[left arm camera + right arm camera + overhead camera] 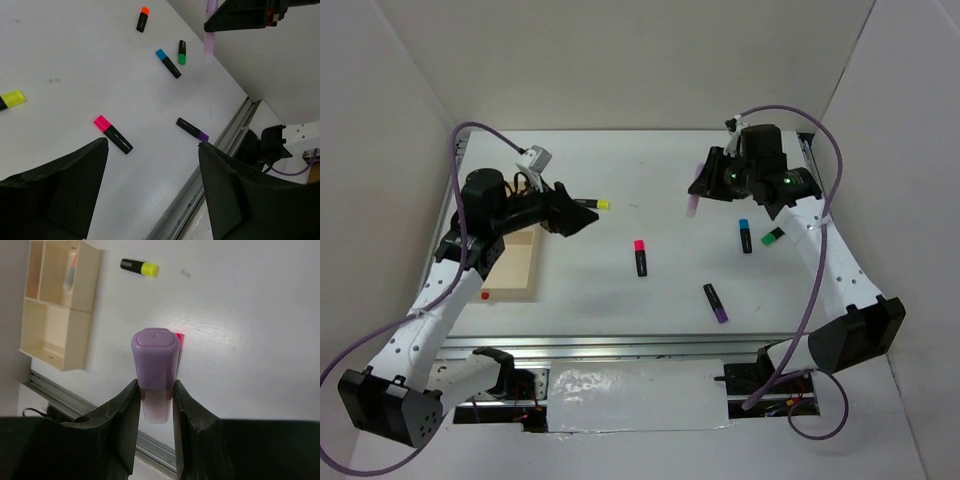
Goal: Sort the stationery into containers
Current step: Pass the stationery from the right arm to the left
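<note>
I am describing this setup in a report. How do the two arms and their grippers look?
The left arm and right arm have white links with black joints. The left gripper and right gripper are black, with two broad wedge-shaped fingers. A purple cable loops along each arm. Small green lights glow on the right wrist.

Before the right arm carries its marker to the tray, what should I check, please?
1. Grip: ok, the right gripper is shut on the pale purple marker.
2. Marker off the table: ok, it hangs above the surface.
3. Free space in the wooden tray: ok, at least one large compartment looks empty.
4. Path to the tray: not ok, the left gripper sits in between, beside the tray.
5. Left gripper empty: ok, open and holding nothing.
</note>
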{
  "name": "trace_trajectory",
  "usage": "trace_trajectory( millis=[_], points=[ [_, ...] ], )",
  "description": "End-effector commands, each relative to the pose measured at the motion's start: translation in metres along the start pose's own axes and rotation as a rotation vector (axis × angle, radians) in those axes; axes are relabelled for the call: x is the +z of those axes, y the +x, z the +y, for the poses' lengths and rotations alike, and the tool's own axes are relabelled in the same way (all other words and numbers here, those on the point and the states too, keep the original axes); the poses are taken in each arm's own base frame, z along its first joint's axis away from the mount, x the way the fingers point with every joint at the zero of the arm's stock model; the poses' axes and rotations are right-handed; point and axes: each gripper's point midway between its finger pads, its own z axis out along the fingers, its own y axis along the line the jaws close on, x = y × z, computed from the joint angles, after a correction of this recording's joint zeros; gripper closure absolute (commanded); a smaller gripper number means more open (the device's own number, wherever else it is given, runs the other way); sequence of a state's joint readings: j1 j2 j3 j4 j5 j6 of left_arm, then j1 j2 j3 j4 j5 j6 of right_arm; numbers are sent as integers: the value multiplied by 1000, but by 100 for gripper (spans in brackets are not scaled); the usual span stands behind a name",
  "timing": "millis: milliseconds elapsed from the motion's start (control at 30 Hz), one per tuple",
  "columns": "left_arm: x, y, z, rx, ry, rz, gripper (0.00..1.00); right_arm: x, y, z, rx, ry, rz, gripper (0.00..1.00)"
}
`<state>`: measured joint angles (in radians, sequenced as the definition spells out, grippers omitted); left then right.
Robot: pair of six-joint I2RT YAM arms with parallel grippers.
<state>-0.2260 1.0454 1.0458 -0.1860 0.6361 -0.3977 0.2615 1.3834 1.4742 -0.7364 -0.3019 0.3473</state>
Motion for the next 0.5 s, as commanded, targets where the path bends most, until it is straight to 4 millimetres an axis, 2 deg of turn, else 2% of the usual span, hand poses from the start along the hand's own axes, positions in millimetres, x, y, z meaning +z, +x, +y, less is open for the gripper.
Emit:
trace_trajectory(
  millis=[0, 133, 267, 367, 467],
  points=[
    [13, -16, -2, 10, 6, -52, 16, 0, -32, 48, 103, -53, -139, 100],
    [30, -15, -10, 7, 48, -26, 17, 6, -26, 104, 108, -168, -145, 100],
    [44, -19, -16, 7, 79, -10, 16, 15, -29, 140, 109, -237, -131, 100],
    [50, -16, -21, 18, 96, 5, 16, 20, -29, 158, 94, -266, -122, 100],
    [52, -14, -27, 33, 116, 15, 16, 27, -27, 165, 87, -274, -113, 100]
  ],
)
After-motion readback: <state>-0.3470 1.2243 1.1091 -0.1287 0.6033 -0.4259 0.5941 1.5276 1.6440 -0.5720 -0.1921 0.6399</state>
